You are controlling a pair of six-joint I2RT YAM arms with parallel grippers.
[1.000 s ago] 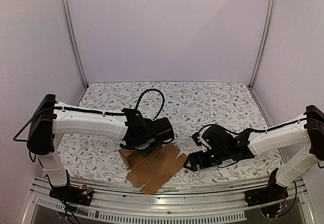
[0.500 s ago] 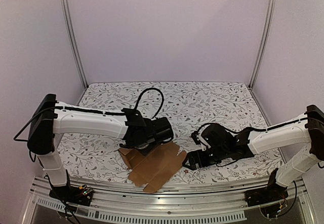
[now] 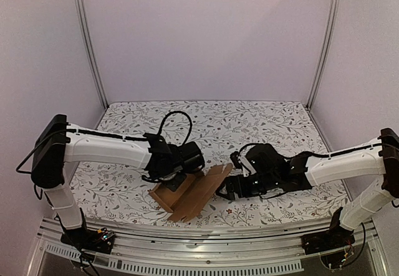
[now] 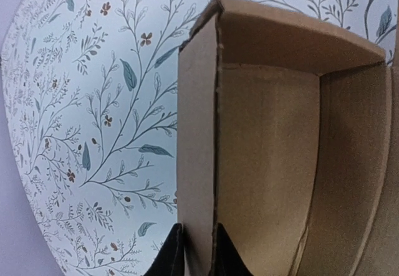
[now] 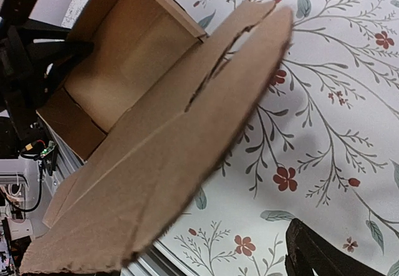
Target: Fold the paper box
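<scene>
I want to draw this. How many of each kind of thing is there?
Plain brown cardboard paper box: 1
White and black robot arms: 2 (left arm, right arm)
Flower-printed table cover: 1
Total: 4

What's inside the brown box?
Only its own bare cardboard walls and floor show inside the paper box. The left gripper pinches one wall. The raised lid flap hides the near part, so I can't tell what's there.
</scene>
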